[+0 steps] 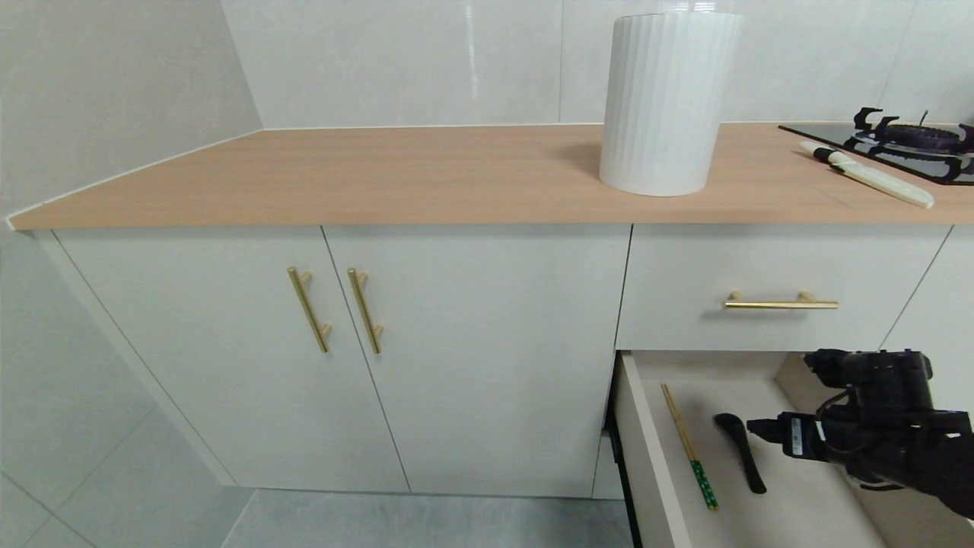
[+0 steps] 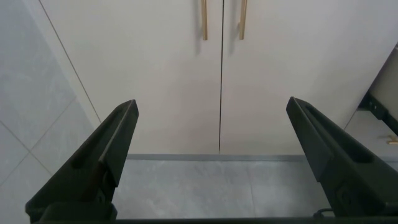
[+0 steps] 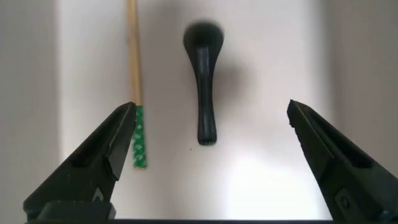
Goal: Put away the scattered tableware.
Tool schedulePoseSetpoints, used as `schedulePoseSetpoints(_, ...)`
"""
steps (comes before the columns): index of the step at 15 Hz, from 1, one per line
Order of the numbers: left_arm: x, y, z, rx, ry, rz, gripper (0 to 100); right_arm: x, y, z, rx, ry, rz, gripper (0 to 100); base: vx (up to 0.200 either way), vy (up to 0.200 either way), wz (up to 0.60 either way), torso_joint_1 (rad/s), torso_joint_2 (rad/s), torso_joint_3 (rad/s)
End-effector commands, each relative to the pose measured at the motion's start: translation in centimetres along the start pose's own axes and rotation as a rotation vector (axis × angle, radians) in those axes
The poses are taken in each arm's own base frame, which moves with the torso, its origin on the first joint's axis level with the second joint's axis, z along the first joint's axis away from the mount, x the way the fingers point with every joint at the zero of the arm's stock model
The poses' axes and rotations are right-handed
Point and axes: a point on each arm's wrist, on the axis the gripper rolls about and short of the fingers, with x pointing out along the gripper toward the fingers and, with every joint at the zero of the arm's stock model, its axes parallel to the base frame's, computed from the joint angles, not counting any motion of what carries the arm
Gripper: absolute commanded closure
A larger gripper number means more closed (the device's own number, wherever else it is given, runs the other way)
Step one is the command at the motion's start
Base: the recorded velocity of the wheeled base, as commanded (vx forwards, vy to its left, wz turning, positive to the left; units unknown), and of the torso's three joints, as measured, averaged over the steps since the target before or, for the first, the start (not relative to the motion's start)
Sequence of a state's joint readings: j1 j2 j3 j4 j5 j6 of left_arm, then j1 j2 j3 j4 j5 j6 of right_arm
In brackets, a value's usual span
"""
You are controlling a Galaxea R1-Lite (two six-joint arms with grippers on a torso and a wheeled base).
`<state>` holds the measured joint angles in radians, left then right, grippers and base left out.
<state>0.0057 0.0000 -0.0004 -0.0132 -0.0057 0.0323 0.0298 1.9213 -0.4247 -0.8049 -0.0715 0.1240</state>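
Partly cropped drawer (image 1: 645,449) holds spoon (image 1: 744,454) near spread right gripper (image 3: 210,111) — left gripper (image 2: 211,104) spread too.

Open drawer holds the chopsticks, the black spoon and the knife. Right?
Not quite. The knife isn't in the drawer: it lies on the counter, next to the stove, as the head view shows. The chopsticks and the black spoon do lie in the open drawer.
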Motion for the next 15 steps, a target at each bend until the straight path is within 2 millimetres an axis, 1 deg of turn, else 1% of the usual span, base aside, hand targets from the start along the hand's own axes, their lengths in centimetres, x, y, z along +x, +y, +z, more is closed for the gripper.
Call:
schedulePoseSetpoints(1, 0.0, 0.0, 0.0, 0.009, 0.001, 0.000, 0, -7.9, -0.3, -0.2, -0.001, -0.162, 0.018, 0, 0.000, 0.000, 0.00, 0.000, 0.00, 0.000)
schedulePoseSetpoints(2, 0.0, 0.0, 0.0, 0.014, 0.001, -0.002, 0, -8.5, -0.3, -0.6, -0.005, -0.166, 0.023, 0, 0.000, 0.000, 0.00, 0.000, 0.00, 0.000)
schedulePoseSetpoints(3, 0.0, 0.0, 0.0, 0.026, 0.001, 0.000, 0, -11.2, -0.6, -2.2, -0.020, -0.201, 0.032, 0, 0.000, 0.000, 0.00, 0.000, 0.00, 0.000)
schedulePoseSetpoints(4, 0.0, 0.0, 0.0, 0.024, 0.001, 0.000, 0, -11.8, -0.7, -2.5, -0.023, -0.211, 0.035, 0, 0.000, 0.000, 0.00, 0.000, 0.00, 0.000)
schedulePoseSetpoints(5, 0.0, 0.0, 0.0, 0.027, 0.001, 0.000, 0, -13.6, -1.0, -3.4, -0.024, -0.255, 0.041, 0, 0.000, 0.000, 0.00, 0.000, 0.00, 0.000)
schedulePoseSetpoints(7, 0.0, 0.0, 0.0, 0.020, 0.001, 0.000, 0, -15.1, -1.4, -5.0, -0.025, -0.269, 0.044, 0, 0.000, 0.000, 0.00, 0.000, 0.00, 0.000)
schedulePoseSetpoints(9, 0.0, 0.0, 0.0, 0.018, 0.001, 0.000, 0, -16.2, -1.5, -5.3, -0.039, -0.307, 0.049, 0, -0.200, 0.000, 0.00, 0.002, 0.00, 0.005)
schedulePoseSetpoints(10, 0.0, 0.0, 0.0, 0.015, 0.001, -0.002, 0, -17.3, -1.6, -5.5, -0.085, -0.340, 0.048, 0, -0.200, 0.000, 0.00, 0.007, 0.00, 0.002)
schedulePoseSetpoints(12, 0.0, 0.0, 0.0, 0.011, 0.000, -0.003, 0, -18.2, -1.8, -6.2, -0.148, -0.341, 0.047, 0, -0.200, 0.000, 0.00, -0.002, 0.00, 0.009)
schedulePoseSetpoints(14, 0.0, 0.0, 0.0, 0.009, 0.000, -0.002, 0, -19.2, -1.8, -6.3, -0.164, -0.322, 0.075, 0, -0.200, 0.000, 0.00, -0.002, 0.00, 0.005)
schedulePoseSetpoints(15, 0.0, 0.0, 0.0, 0.006, 0.000, -0.002, 0, -19.4, -1.8, -6.2, -0.165, -0.317, 0.081, 0, 0.000, 0.000, 0.00, 0.000, 0.00, 0.000)
